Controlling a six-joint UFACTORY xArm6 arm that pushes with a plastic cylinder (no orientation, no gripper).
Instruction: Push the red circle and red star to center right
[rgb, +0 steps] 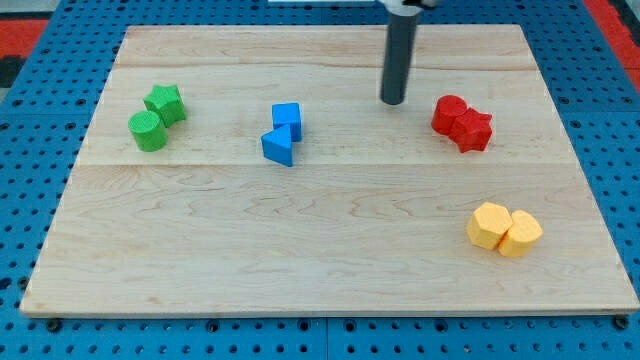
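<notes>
My tip (393, 102), a bare rod holding nothing, stands in the upper middle of the board (330, 270), just left of and apart from the red circle (449, 113), which touches the red star (474, 130) at the frame's upper right.

No text readable — no labels, no numbers.

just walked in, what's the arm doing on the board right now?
Pushing job: my tip sits just to the view's left of the red circle, slightly above it and not touching. The red star touches the circle's right side. The pair lies at upper right. Green, blue and yellow pairs sit apart.
</notes>
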